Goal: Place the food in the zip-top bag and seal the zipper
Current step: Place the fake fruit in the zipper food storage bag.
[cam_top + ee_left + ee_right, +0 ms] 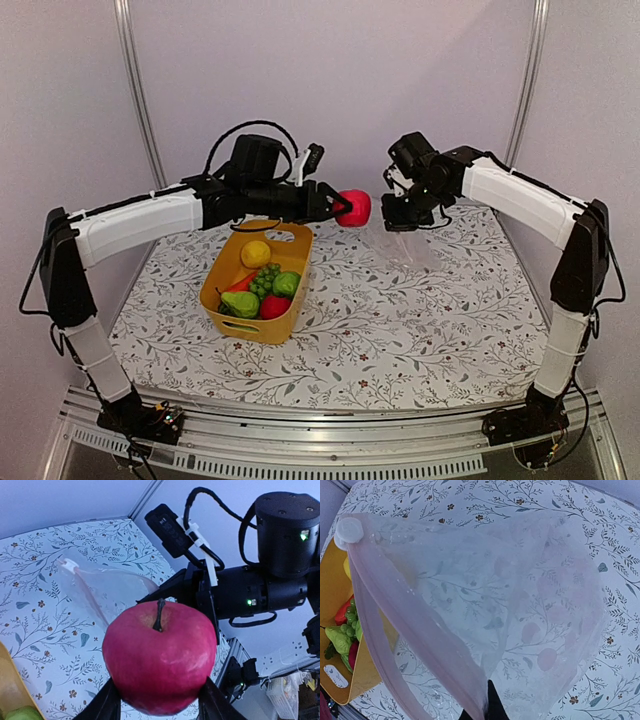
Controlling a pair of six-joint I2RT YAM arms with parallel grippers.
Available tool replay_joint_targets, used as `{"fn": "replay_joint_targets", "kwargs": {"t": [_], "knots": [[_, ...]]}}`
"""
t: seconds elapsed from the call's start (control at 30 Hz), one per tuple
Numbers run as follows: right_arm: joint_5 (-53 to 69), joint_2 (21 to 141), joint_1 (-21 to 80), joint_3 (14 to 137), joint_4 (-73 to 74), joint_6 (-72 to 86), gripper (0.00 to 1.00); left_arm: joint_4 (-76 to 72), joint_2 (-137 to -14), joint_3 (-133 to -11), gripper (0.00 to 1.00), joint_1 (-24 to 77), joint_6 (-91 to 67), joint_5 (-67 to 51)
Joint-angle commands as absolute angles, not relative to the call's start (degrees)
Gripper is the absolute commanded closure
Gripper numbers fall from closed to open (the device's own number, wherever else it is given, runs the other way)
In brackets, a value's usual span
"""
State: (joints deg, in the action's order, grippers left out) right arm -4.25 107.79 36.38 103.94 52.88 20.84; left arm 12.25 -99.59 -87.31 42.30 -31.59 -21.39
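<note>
Soft even light, purplish cast; faint shadows; mild sheen on apple (159, 665).

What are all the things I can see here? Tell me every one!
apple: one, red, in the air, held by the left gripper
zip-top bag: one, clear, held up by the right gripper
zipper: one, pinkish, along the bag's mouth
basket: one, yellow, on the table
lemon: one, yellow, basket's far end
grapes: one bunch, green, basket's middle
pear: one, green, basket's near end
round piece: one, green, beside the grapes
red pieces: two, beside the pear
tablecloth: one, white, leaf-printed
left gripper: black, shut on the apple
right gripper: black, shut on the bag
</note>
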Motion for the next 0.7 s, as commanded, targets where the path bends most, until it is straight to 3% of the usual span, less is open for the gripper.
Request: {"fn": "replay_joint_targets", "kwargs": {"t": [0.0,0.43,0.67], "knots": [[1.4,110.2,37.1,106.0,53.2,23.7,1.00,6.6,-103.3,-89.2,0.59,44.4,-32.6,-23.9],[4.9,105.4,37.6,105.5,51.8,27.5,1.00,12.7,-113.1,-96.0,0.63,44.9,-37.5,-16.2],[4.9,104.4,37.7,106.0,52.1,28.6,1.00,22.0,-117.9,-105.9,0.35,44.9,-36.5,-11.5]]}}
